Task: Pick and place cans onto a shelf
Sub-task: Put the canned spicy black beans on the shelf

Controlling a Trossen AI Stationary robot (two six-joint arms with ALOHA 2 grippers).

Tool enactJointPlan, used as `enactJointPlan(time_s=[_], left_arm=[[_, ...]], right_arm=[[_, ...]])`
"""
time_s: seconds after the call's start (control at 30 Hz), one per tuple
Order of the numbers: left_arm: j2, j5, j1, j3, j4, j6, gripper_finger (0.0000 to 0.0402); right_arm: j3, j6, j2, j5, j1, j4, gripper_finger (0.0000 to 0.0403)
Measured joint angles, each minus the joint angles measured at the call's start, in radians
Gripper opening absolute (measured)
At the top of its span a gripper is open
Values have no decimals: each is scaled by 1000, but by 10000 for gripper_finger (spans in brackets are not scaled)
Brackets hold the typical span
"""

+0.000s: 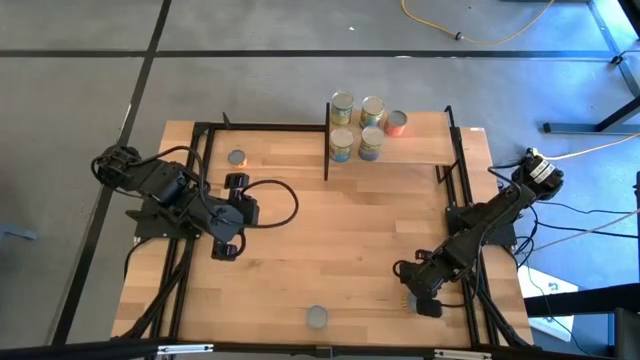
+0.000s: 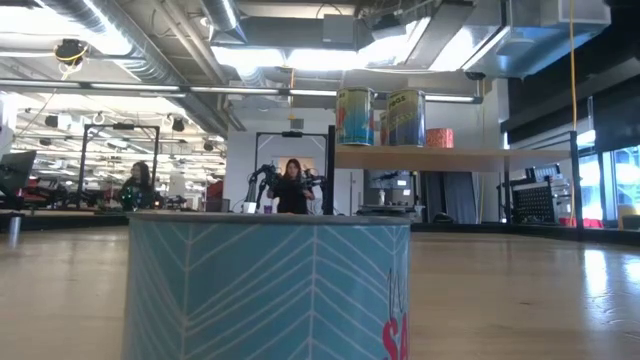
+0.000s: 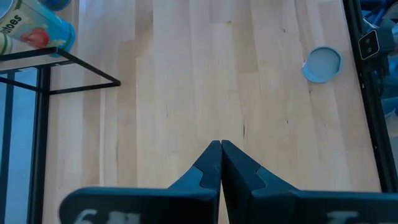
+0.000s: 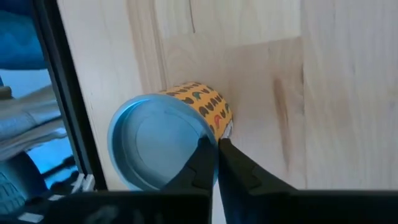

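Note:
Several cans (image 1: 357, 126) stand on the light-wood shelf (image 1: 425, 150) at the table's far side; the low view shows them on its board (image 2: 450, 157). One can (image 1: 237, 157) stands on the table at the far left. A teal can (image 1: 317, 317) stands at the near edge and fills the low view (image 2: 270, 285). A yellow-orange can (image 4: 163, 140) stands under my right gripper (image 4: 216, 144), which is shut at the near right (image 1: 420, 300). My left gripper (image 3: 221, 144) is shut and empty over the table's left middle (image 1: 250, 212). My right gripper points down from above, with its shut fingertips (image 4: 205, 152) at the edge of the yellow-orange can's round top (image 4: 208, 134). I cannot tell whether they touch it. The can stands upright on the table.
Black metal rails (image 1: 200, 170) run along the table's left and right sides, and the shelf's black posts (image 1: 328, 140) stand at the far middle. Bare wood (image 1: 340, 240) lies between the two arms. People and other robots show in the room behind (image 2: 292, 185).

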Motion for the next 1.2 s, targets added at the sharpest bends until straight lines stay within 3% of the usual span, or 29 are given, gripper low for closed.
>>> enactJointPlan(time_s=[0.47, 0.6, 0.87, 1.0, 1.2], left_arm=[[0, 0, 0, 0, -3, 0, 0], [0, 0, 0, 0, -3, 0, 0], [0, 0, 0, 0, -3, -1, 0], [0, 0, 0, 0, -3, -1, 0], [0, 0, 0, 0, -2, -1, 0]], right_arm=[[215, 128, 6, 143, -57, -117, 6], [345, 140, 5, 192, -91, -257, 6], [643, 301, 2, 297, -175, -735, 6], [753, 305, 2, 316, -230, -949, 6], [784, 222, -35, 410, -375, -953, 6]])
